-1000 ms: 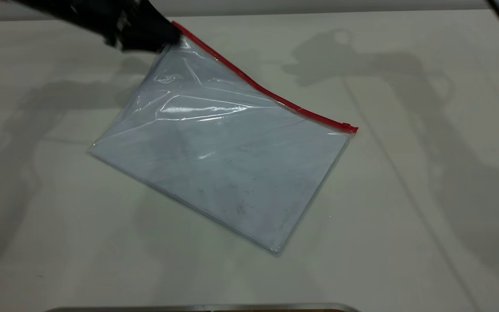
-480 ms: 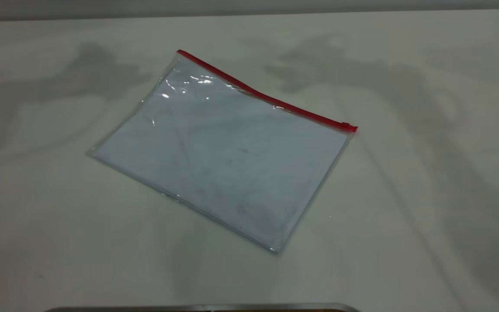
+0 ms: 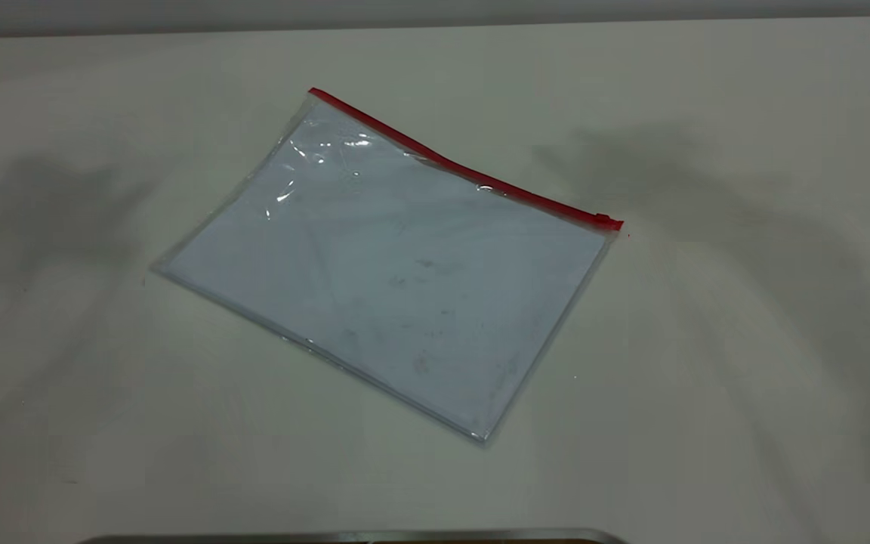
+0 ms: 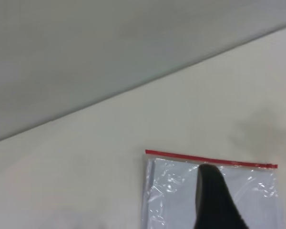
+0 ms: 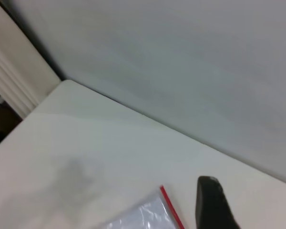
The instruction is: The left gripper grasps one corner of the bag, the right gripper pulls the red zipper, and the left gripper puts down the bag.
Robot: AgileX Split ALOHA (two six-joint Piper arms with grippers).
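On the bench [image 3: 707, 453] the bag [image 3: 390, 295] now lies flat, released; the left gripper [image 4: 250, 200] has lifted clear, its jaws wide, so the task looks finished.

Both the left gripper [image 4: 250, 200] and the right gripper [image 5: 250, 205] hang raised, jaws apart, holding nothing

One bag [image 3: 390, 279] is lying on one table [image 3: 745, 423], carrying a single red zipper [image 3: 458, 160] along its far edge. Two grippers are showing, the left gripper [image 4: 250, 200] and the right gripper [image 5: 250, 205].
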